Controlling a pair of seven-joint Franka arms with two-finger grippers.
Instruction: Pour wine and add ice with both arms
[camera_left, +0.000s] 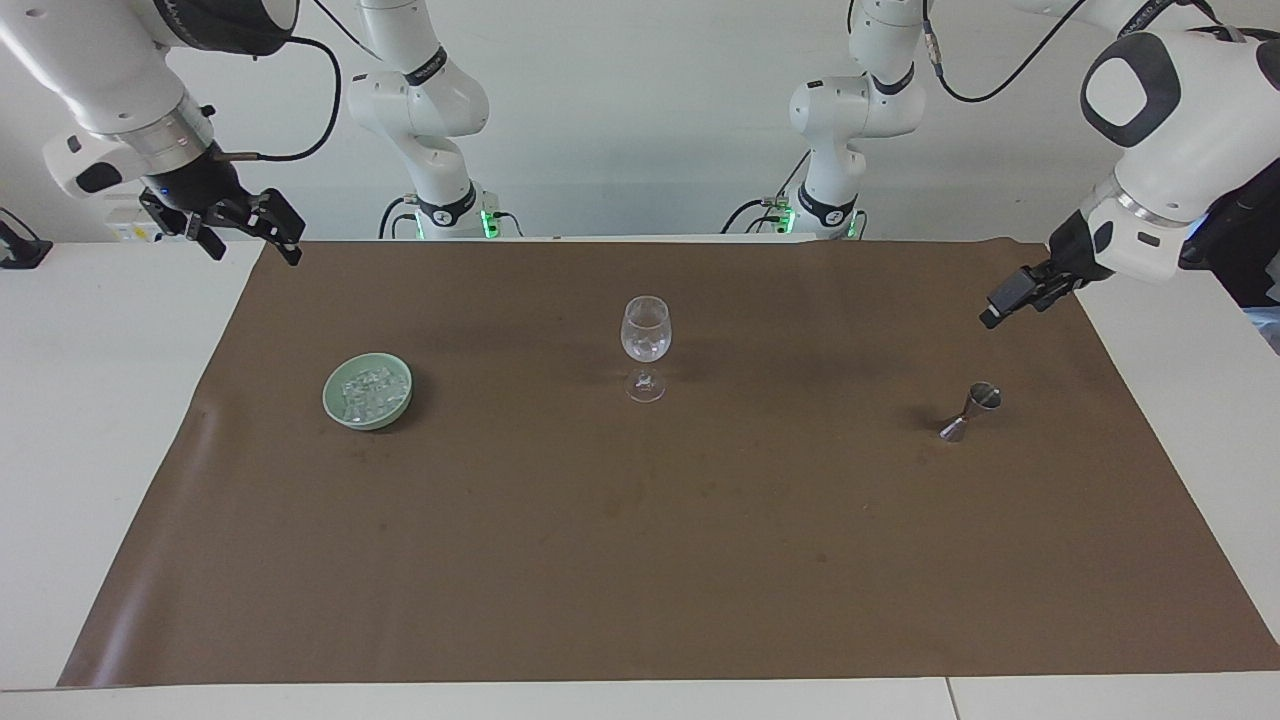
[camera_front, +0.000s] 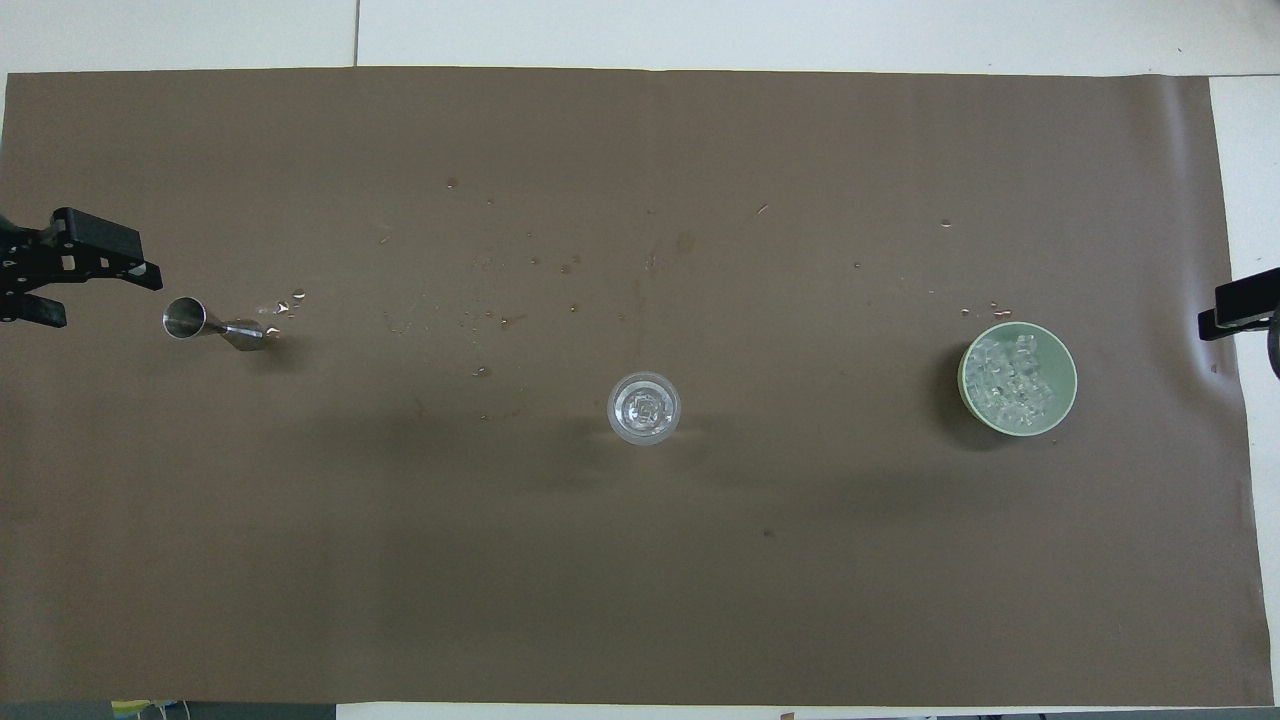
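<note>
A clear stemmed wine glass (camera_left: 646, 345) stands at the middle of the brown mat, with something clear in its bowl; it also shows in the overhead view (camera_front: 644, 407). A pale green bowl (camera_left: 334, 403) holds a pile of ice (camera_left: 368, 387) toward the right arm's end. It shows from above too, the bowl (camera_front: 1068, 395) and the ice (camera_front: 1010, 375). A small metal jigger (camera_left: 972, 410) stands toward the left arm's end (camera_front: 205, 325). My left gripper (camera_left: 1000, 308) hangs open and empty above the mat's edge beside the jigger (camera_front: 108, 297). My right gripper (camera_left: 255, 245) is open and empty, up over the mat's corner (camera_front: 1225, 318).
The brown mat (camera_left: 640, 560) covers most of the white table (camera_left: 100, 400). Small droplets (camera_front: 285, 303) lie on the mat beside the jigger and scattered toward the glass. The arms' bases (camera_left: 450, 210) stand at the table's edge nearest the robots.
</note>
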